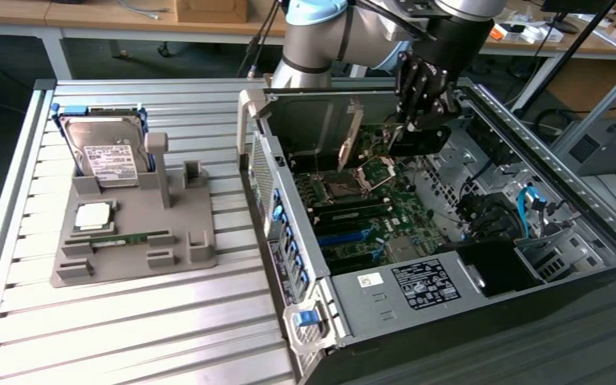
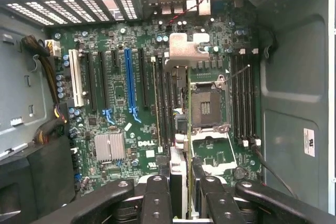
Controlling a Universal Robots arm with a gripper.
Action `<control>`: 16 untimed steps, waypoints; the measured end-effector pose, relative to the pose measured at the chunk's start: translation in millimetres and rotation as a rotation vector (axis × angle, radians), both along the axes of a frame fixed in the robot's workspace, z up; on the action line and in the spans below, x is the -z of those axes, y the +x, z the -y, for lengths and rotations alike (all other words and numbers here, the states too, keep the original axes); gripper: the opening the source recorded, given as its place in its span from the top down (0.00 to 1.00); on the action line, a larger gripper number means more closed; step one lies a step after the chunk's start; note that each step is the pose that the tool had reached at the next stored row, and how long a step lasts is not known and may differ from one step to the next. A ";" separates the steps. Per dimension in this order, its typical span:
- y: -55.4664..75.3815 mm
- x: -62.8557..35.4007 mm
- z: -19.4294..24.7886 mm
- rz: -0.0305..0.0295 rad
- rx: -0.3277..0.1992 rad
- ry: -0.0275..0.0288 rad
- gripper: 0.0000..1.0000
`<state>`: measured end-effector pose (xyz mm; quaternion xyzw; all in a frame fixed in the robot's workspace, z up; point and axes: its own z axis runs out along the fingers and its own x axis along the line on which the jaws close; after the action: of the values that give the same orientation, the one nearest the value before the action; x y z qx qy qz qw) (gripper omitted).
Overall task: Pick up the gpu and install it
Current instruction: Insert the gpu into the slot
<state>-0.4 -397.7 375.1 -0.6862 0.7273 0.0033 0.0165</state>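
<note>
Gripper [image 2: 180, 182] clamps gpu [image 2: 181, 124] edge-on, upright over motherboard [image 2: 121, 108] inside PC case [image 1: 319, 321]; best keep card vertical & lined w/ slot before pressing.

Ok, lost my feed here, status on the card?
Hand shut on graphics card, inside open computer case. Card edge-on above motherboard, not seated. Nothing blocking seen.

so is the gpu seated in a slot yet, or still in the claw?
Still in the claw. The gpu stands on edge between its fingers, held above the motherboard, by the CPU socket. Not seated.
</note>
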 end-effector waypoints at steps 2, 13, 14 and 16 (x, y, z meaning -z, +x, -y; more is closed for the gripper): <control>0.0 0.0 0.0 0.0000 -0.017 0.0000 0.73; 0.0 0.0 0.0 0.0000 -0.066 0.0000 0.73; 0.0 0.0 0.0 0.0000 -0.066 0.0001 0.73; 0.0 0.0 0.5 -0.0001 -0.066 0.0000 0.73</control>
<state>-0.4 -398.2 375.1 -0.7099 0.7041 0.0039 0.0163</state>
